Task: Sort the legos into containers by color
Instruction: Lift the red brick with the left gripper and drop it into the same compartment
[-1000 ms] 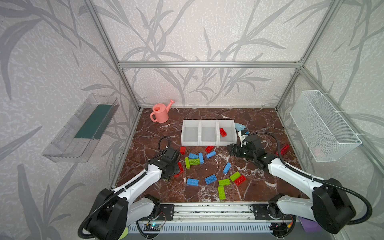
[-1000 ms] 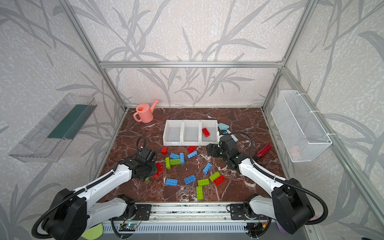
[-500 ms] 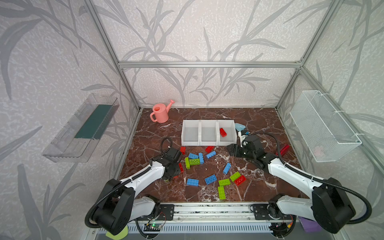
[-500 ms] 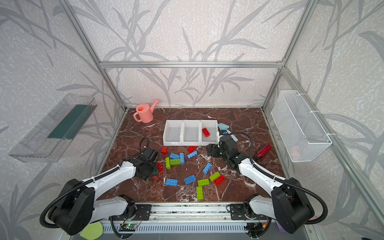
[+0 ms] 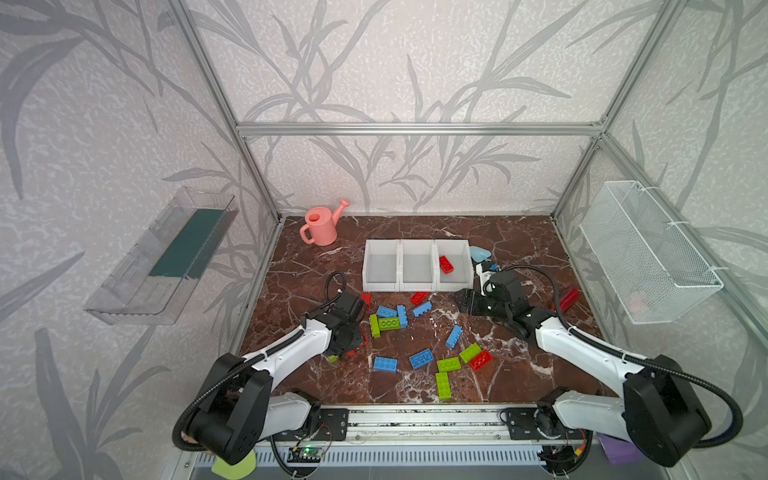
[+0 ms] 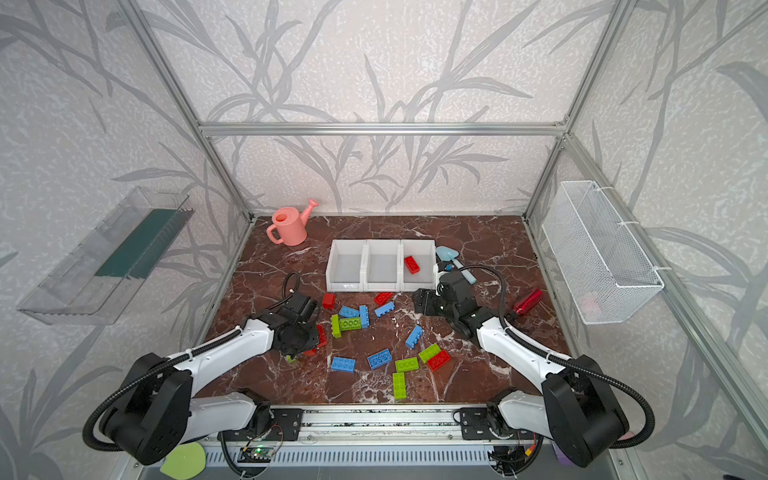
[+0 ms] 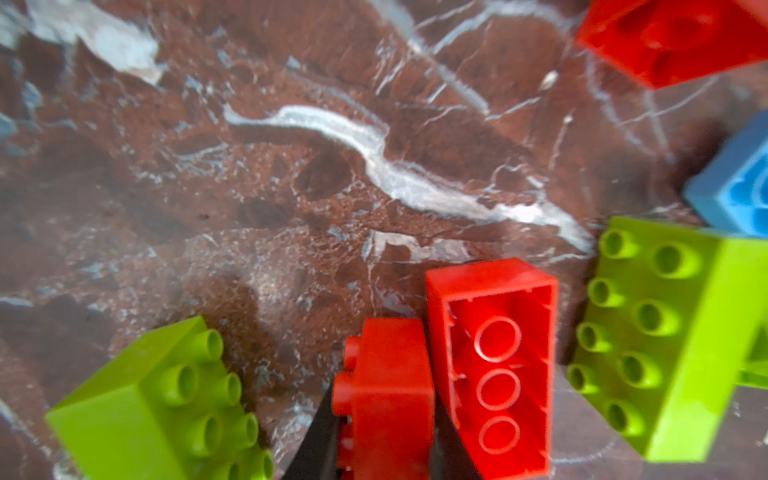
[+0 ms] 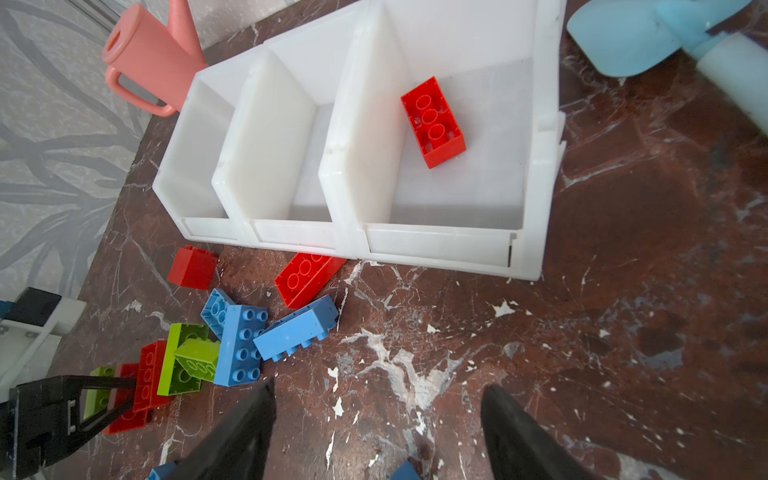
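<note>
Red, blue and lime green legos lie scattered on the marble floor in front of the three joined white containers (image 5: 382, 286). One red lego (image 5: 446, 264) lies in the rightmost container (image 8: 536, 166). My left gripper (image 5: 353, 349) points down at the left of the pile and is shut on a small red lego (image 7: 386, 395). An upturned red lego (image 7: 494, 365) lies right beside it, and a green lego (image 7: 166, 407) lies on the other side. My right gripper (image 8: 378, 390) hangs open and empty over bare floor, just in front of the rightmost container (image 5: 467, 301).
A pink watering can (image 5: 322, 224) stands at the back left. A light blue scoop (image 5: 480, 252) lies beside the containers. A shiny red object (image 5: 568, 300) lies at the right. A wire basket (image 5: 648, 257) and a clear tray (image 5: 166, 257) hang on the side walls.
My left gripper has closed onto the small red lego at the left of the pile. The right arm has stayed where it was.
</note>
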Available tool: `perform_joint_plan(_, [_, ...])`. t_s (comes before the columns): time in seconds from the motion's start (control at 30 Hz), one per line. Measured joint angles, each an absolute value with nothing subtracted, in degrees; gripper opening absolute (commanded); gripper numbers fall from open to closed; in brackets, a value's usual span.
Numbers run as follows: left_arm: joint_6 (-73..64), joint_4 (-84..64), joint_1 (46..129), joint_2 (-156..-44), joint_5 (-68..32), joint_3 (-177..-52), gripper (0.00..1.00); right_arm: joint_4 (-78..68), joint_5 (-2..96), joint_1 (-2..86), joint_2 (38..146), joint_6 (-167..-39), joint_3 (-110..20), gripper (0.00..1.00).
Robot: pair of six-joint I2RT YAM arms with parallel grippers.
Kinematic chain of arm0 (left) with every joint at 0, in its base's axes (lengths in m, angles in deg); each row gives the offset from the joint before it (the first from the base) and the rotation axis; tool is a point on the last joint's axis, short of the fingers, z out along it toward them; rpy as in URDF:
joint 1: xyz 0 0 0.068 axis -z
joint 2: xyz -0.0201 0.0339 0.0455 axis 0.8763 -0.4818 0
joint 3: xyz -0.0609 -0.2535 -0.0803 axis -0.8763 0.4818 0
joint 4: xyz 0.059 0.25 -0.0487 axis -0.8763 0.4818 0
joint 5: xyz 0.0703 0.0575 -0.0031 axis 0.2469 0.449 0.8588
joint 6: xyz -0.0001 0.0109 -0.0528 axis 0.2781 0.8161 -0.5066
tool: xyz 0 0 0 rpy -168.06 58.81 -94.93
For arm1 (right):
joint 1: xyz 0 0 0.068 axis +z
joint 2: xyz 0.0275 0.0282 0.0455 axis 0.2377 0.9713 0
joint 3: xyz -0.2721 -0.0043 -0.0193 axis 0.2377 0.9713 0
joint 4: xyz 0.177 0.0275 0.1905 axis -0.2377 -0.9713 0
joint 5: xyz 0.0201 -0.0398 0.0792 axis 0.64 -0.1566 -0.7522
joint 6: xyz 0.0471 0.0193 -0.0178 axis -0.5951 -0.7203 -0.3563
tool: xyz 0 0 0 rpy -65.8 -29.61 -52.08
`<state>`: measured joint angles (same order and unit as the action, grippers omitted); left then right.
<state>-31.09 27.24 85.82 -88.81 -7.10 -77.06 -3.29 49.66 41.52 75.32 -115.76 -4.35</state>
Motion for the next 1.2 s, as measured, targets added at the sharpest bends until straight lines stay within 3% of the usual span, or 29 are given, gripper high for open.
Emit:
perform_joint_plan(0.23, [-26.4, 31.5, 85.9, -83.9, -6.4, -89.3, 0.17, -0.7, 47.9, 41.6, 75.3, -116.7, -2.0, 0.78])
perform_joint_plan(0.4, [-23.9, 31.8, 86.1, -88.3, -7.7, -99.6, 0.16, 1.9, 47.7, 41.6, 74.6, -117.7, -0.2, 0.78])
perform_joint_plan(0.63, [-20.7, 32.0, 89.2, -105.5, -10.1, -116.8, 0.16, 5.2, 49.0, 41.6, 69.3, -118.7, 4.4, 0.78])
perform_joint_plan(1.2, [-16.0, 41.3, 98.3, -152.9, -17.9, -176.8, 0.15, 10.2, 54.7, 41.6, 61.9, -119.2, 9.7, 0.78])
